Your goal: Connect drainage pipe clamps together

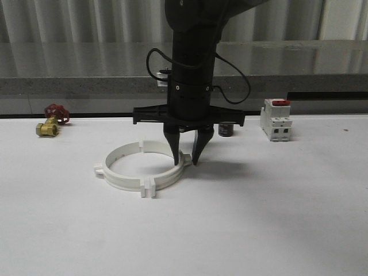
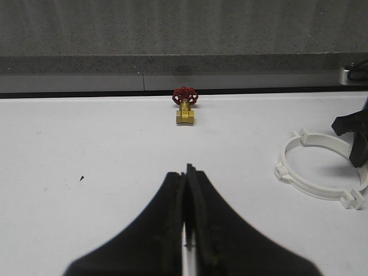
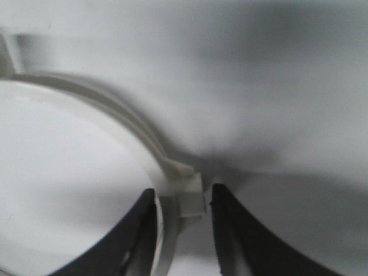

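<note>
The two white drainage pipe clamps lie flat on the white table as one ring, the left half (image 1: 112, 171) meeting the right half (image 1: 170, 175) at tabs at the front and back. My right gripper (image 1: 186, 162) points straight down over the ring's right side. Its jaws are open and straddle the ring wall and a side lug (image 3: 190, 187), with a thin gap beside the outer finger (image 3: 230, 230). The ring (image 2: 313, 187) also lies to the side of my left gripper (image 2: 188, 169), which is shut on nothing above bare table.
A brass valve with a red handle (image 1: 50, 122) sits at the back left. A white switch with a red top (image 1: 276, 119) and a small black cylinder (image 1: 226, 130) stand at the back right. A grey ledge (image 1: 69, 83) runs behind the table.
</note>
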You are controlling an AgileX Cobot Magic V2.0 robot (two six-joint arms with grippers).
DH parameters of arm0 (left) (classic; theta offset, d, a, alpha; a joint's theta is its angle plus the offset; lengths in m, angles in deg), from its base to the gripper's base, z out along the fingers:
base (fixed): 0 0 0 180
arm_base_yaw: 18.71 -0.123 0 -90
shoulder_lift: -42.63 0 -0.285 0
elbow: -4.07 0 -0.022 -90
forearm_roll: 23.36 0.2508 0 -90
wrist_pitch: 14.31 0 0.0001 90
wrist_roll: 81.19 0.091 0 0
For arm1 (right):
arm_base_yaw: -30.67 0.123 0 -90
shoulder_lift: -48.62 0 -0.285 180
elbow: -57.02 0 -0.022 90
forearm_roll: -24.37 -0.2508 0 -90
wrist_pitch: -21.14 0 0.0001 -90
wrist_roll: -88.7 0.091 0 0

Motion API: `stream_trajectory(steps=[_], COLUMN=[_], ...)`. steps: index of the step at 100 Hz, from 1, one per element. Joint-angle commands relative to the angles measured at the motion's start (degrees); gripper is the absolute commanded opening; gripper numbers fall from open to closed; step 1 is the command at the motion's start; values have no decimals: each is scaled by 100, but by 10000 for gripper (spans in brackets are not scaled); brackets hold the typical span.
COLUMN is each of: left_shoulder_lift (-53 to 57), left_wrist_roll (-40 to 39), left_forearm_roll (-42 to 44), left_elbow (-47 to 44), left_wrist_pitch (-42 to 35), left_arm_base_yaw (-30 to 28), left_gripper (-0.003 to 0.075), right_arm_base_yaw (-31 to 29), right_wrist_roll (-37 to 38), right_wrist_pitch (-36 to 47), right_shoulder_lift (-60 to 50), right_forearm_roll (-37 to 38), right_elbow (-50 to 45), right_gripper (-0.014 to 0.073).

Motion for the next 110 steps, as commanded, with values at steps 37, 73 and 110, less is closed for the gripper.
stream_trajectory(steps=[37,73,110], left_shoulder_lift=[-63,-63,-63], left_wrist_roll=[-12,-12,-12], left_forearm_roll=[-14,-14,-14], left_elbow=[145,145,145], left_wrist_pitch=[-482,-482,-482], left_arm_base_yaw=[-19,-19,-19], left_gripper=[-21,-21,-21], right_arm_base_yaw=[40,89,-106], right_wrist_roll=[-31,-1235,-1708], right_wrist_pitch=[17,41,850], right_shoulder_lift=[-582,-1781,-3580], right_forearm_roll=[-29,-282,-114], right_elbow=[172,-1285,-3739], right_gripper=[498,269,-65])
